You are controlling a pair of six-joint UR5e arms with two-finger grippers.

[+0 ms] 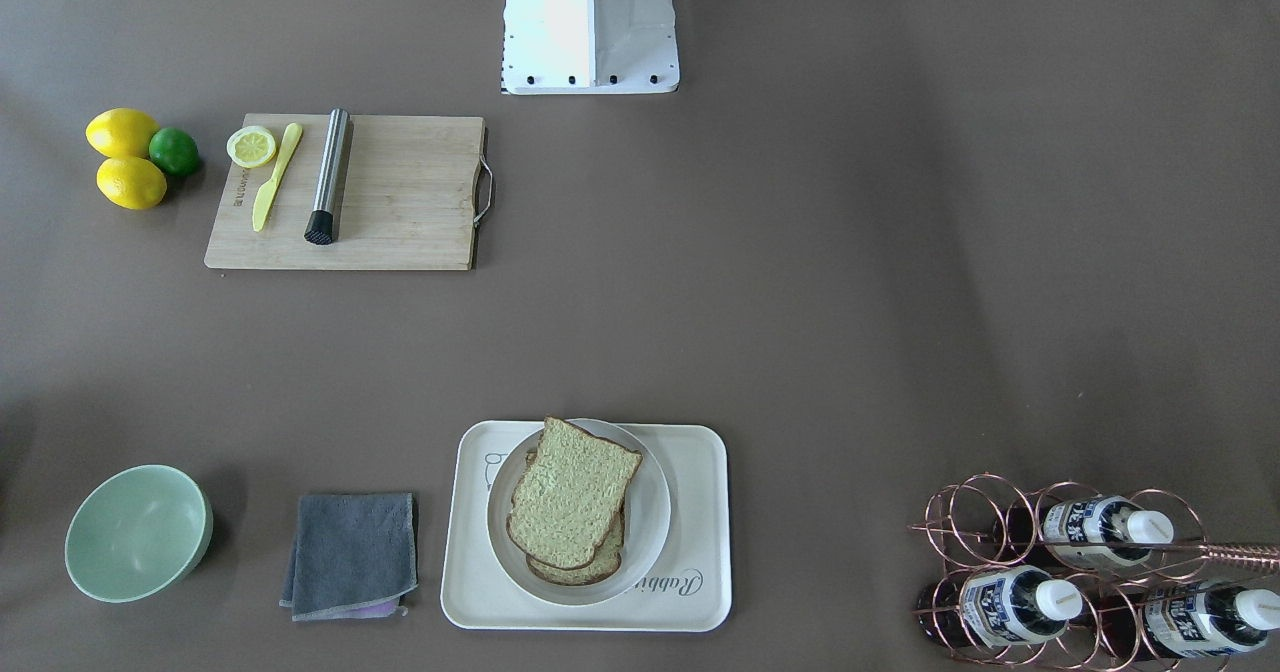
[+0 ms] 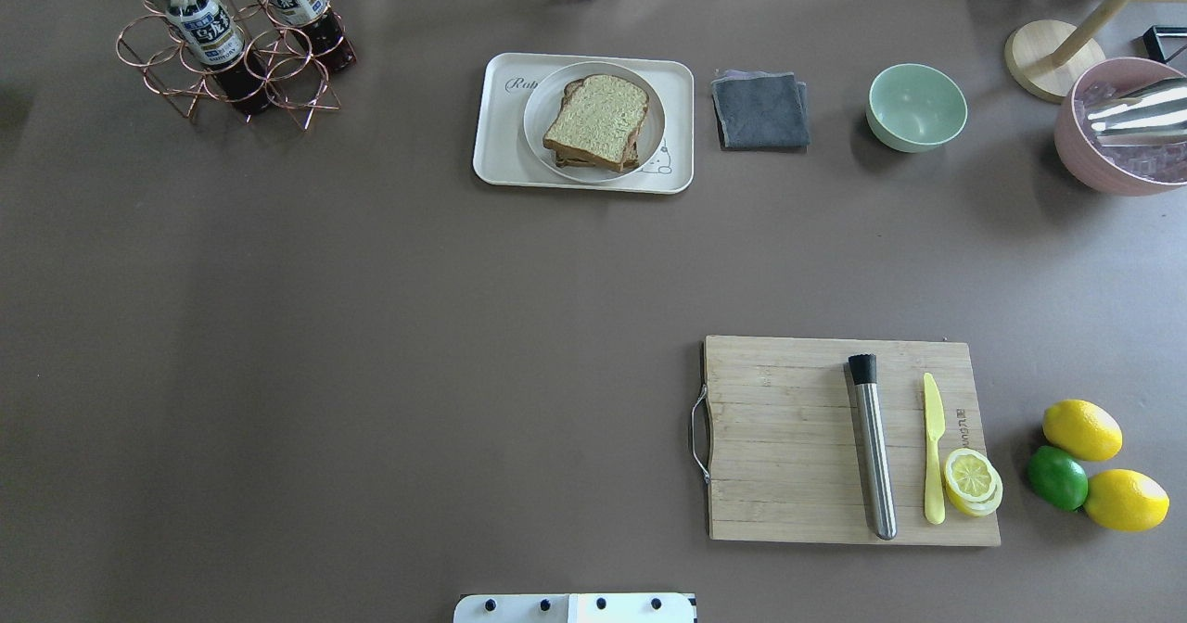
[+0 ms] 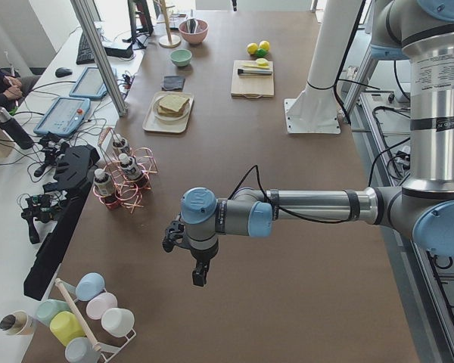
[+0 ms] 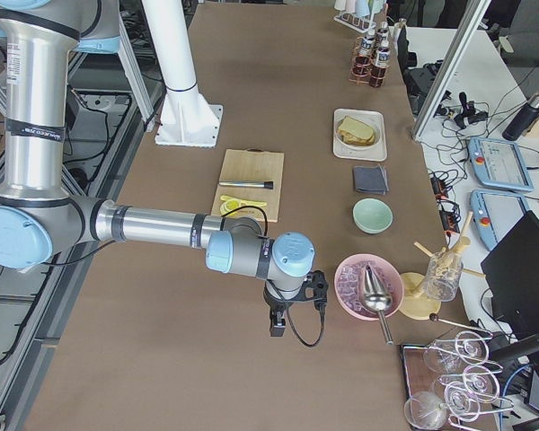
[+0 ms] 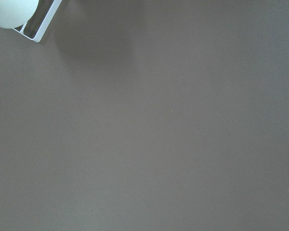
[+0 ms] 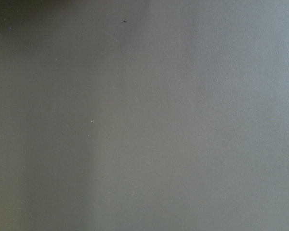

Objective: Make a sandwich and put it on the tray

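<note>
The sandwich point(image 1: 572, 507) is seen as stacked slices of brown bread on a round white plate point(image 1: 655, 512), which is set on the cream tray point(image 1: 700, 562) at the edge of the table point(image 1: 800, 302) farthest from the robot; the left gripper point(image 3: 200, 276) is held above the table, well apart from the tray; the right gripper point(image 4: 277, 325) is held likewise at the opposite end; whether either is spread or pressed together cannot be told.
</note>
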